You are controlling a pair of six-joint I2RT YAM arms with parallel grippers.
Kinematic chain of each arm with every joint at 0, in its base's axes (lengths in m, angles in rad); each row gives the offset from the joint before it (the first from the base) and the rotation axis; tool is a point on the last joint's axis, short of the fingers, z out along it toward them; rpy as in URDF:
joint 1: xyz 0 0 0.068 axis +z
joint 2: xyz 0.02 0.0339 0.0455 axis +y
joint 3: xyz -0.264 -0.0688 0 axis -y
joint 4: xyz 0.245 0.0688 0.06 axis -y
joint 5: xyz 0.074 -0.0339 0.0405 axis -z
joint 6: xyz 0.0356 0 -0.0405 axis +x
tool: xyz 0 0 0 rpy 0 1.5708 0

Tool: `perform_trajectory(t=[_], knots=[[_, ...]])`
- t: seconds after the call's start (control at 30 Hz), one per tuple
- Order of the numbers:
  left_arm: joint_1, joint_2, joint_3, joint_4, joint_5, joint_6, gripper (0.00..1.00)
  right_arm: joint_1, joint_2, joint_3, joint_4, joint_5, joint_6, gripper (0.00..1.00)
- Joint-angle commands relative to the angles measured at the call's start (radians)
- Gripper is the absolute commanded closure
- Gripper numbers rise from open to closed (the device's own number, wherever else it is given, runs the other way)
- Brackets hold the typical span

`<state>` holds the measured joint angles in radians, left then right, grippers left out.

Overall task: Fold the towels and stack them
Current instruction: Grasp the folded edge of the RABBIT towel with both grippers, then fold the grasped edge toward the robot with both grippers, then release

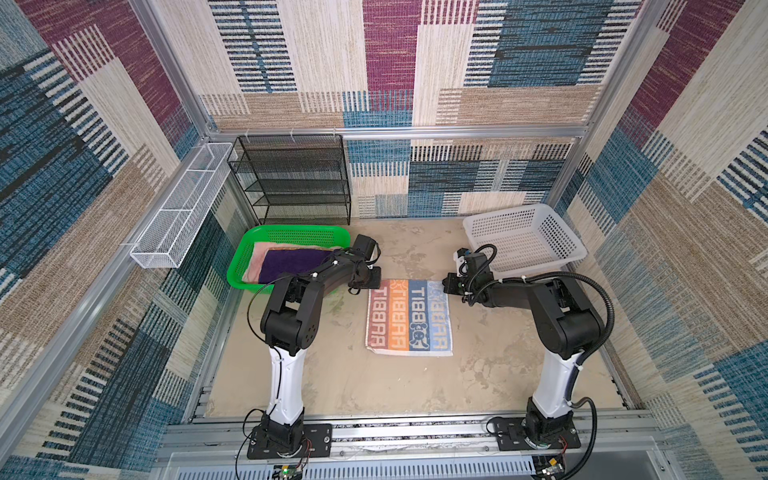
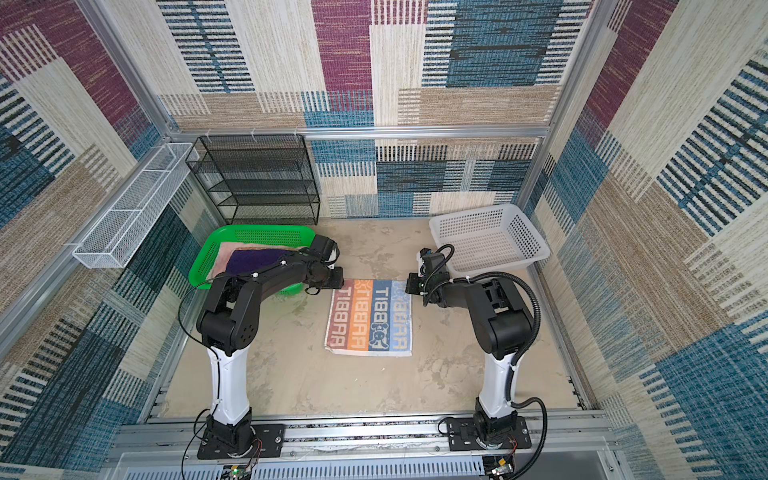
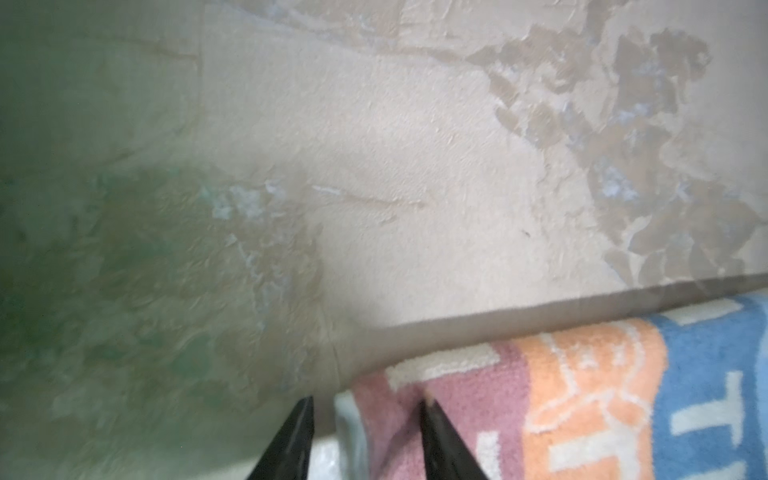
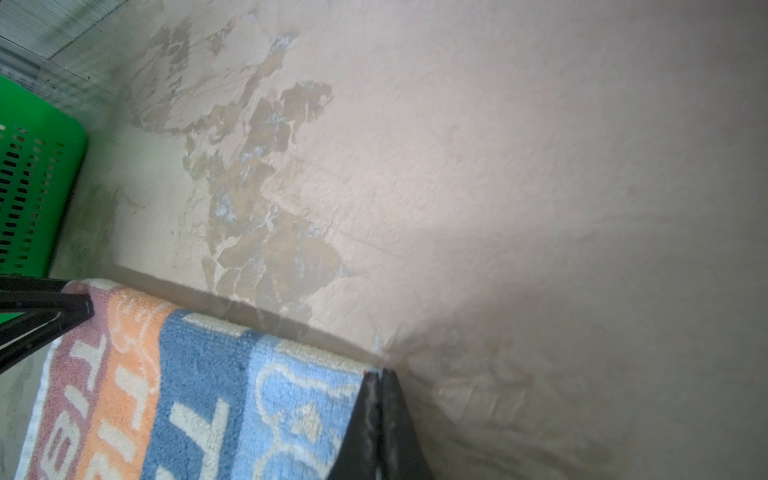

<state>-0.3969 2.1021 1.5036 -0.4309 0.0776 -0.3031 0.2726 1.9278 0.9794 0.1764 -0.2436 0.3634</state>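
One four-striped towel [image 1: 409, 318], big cream letters

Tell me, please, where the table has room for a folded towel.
Widest: bare table between the lettered towel and the arm bases. Also the gap between green basket and white basket. Crowded: that towel's far corners, at left gripper and right gripper.

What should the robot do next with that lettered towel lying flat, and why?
Probably close the left pincer on the pink corner of the lettered towel: the jaws straddle that corner with a gap, while the right pincer is shut on the light-blue corner. Both should hold before any fold.
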Motion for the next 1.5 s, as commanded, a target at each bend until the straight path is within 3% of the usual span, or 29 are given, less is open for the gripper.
perform_trajectory(t=[0.0, 0.07, 0.3, 0.87, 1.03, 1.47], knots=[[0.0, 0.018, 0.022, -0.017, 0.076, -0.015, 0.6, 0.0, 0.012, 0.01, -0.029, -0.016, 0.004, 1.0], [0.0, 0.031, 0.036, -0.022, 0.082, -0.016, 0.65, -0.001, 0.014, 0.013, -0.028, -0.019, 0.004, 1.0], [0.001, 0.039, 0.05, -0.036, 0.09, -0.014, 1.0, -0.002, -0.004, 0.011, -0.023, -0.017, -0.005, 1.0], [0.003, -0.105, 0.088, 0.104, 0.008, 0.085, 1.0, -0.063, -0.097, 0.079, 0.081, -0.082, -0.05, 1.0], [0.003, -0.212, -0.048, 0.214, 0.008, 0.094, 1.0, -0.065, -0.164, 0.029, 0.095, -0.103, -0.068, 1.0], [-0.007, -0.499, -0.464, 0.352, 0.134, 0.075, 1.0, -0.058, -0.482, -0.354, 0.118, -0.23, -0.081, 1.0]])
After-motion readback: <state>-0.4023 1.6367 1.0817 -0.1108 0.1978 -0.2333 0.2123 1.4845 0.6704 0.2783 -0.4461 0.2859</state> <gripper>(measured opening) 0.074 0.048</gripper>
